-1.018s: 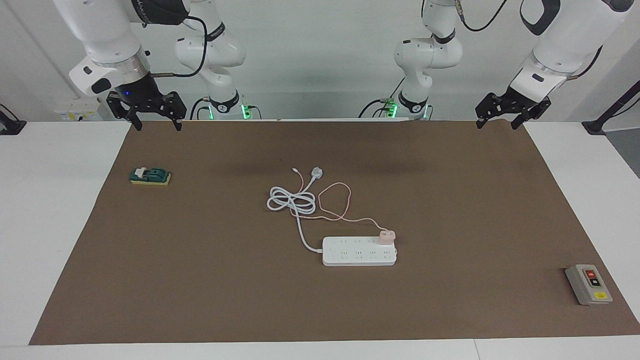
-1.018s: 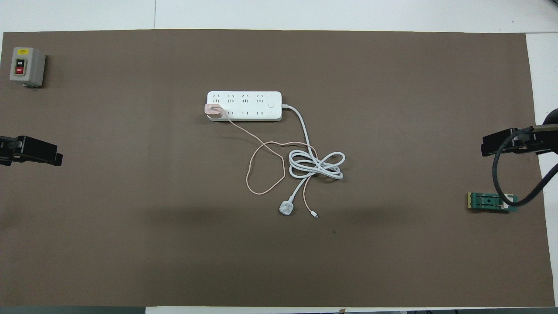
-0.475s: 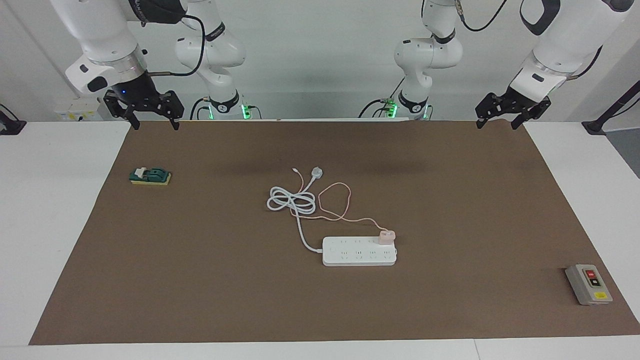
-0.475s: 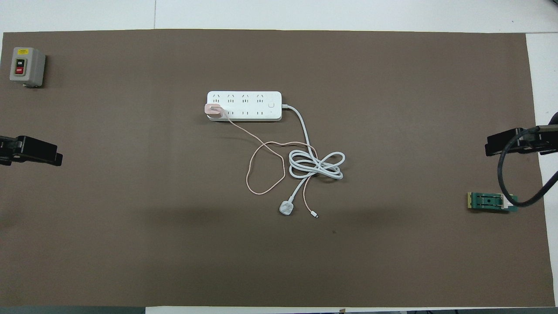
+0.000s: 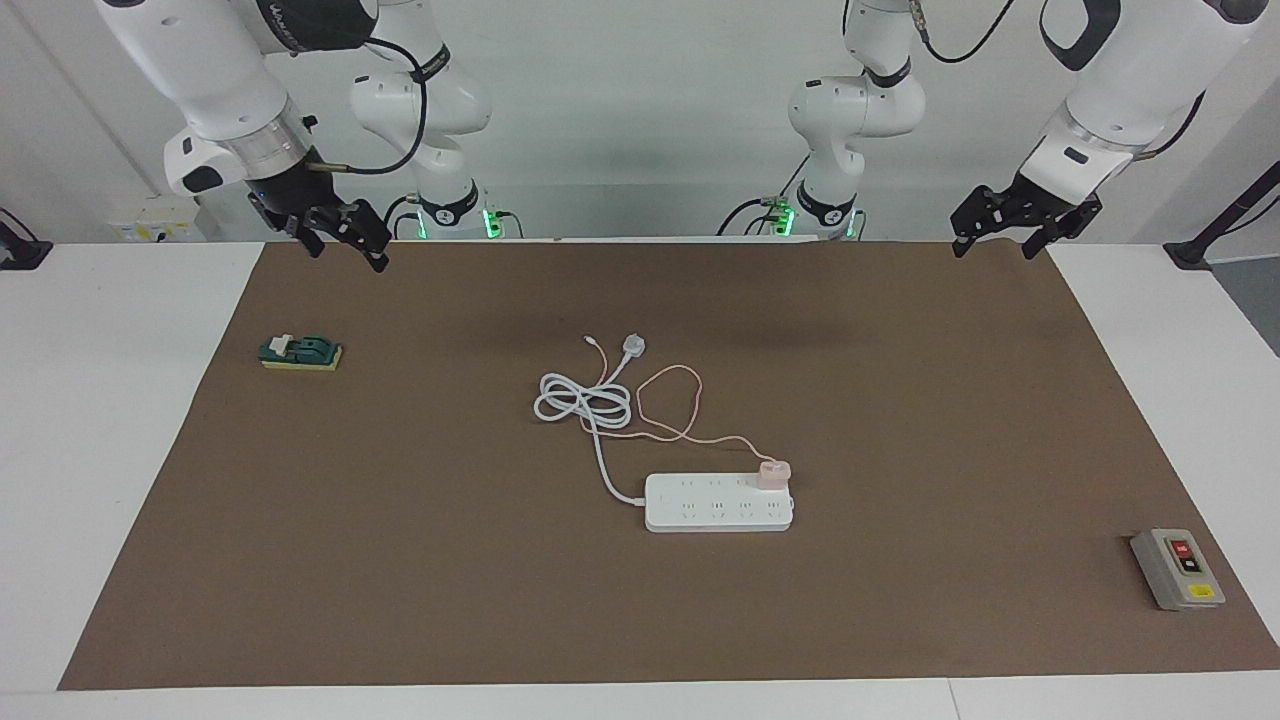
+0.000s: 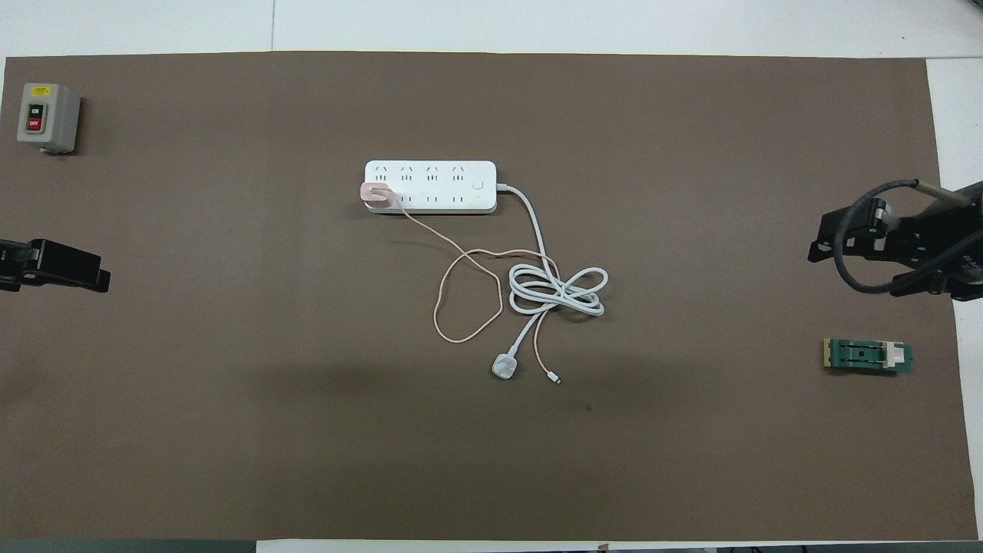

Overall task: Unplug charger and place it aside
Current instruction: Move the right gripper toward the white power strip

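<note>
The pale-pink charger (image 5: 773, 472) (image 6: 375, 193) is plugged into the end socket of the white power strip (image 5: 718, 502) (image 6: 430, 187) that lies toward the left arm's end. Its thin pink cable (image 5: 670, 400) (image 6: 461, 299) loops over the mat toward the robots. My right gripper (image 5: 349, 256) (image 6: 848, 269) is open and empty, raised over the mat's edge at the right arm's end. My left gripper (image 5: 992, 250) (image 6: 100, 275) is open and empty, and waits raised over the mat's edge at the left arm's end. Both are well away from the charger.
The strip's thick white cord (image 5: 585, 400) (image 6: 557, 290) lies coiled nearer to the robots and ends in a round white plug (image 5: 633, 346) (image 6: 504, 366). A grey switch box (image 5: 1177, 568) (image 6: 46, 117) sits at the left arm's end. A small green part (image 5: 300, 352) (image 6: 868, 355) lies at the right arm's end.
My right gripper has turned at the wrist and shifted a little toward the middle of the table. The left arm, the charger and the cables have not moved.
</note>
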You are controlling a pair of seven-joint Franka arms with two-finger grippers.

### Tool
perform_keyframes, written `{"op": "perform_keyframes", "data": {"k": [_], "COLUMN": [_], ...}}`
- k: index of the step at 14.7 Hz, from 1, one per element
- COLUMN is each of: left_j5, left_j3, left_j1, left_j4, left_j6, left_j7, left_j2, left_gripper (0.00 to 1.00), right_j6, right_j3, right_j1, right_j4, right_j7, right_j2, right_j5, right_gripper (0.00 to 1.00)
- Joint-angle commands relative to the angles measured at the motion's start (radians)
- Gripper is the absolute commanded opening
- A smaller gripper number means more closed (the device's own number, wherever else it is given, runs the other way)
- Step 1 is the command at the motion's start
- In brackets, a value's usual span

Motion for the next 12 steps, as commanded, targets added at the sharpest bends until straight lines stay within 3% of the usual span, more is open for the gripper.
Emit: {"op": "perform_keyframes", "data": {"k": [1, 12], "left_j5": [0.001, 0.001], "left_j3": [0.003, 0.003], "left_j1": [-0.005, -0.011], "left_j4": [-0.023, -0.023], "left_j6": [-0.002, -0.002], "left_j7": [-0.010, -0.013], "left_j2": [-0.026, -0.026], "left_gripper": [1.00, 1.00], "right_j6": [0.002, 0.292], "right_j3": [0.002, 0.003], "right_j1": [0.012, 0.174], "right_j4": [-0.015, -0.013], "right_j7": [0.235, 0.895], "right_j2": [0.044, 0.312], "right_j5": [0.111, 0.523], "right_gripper": [1.00, 1.00]}}
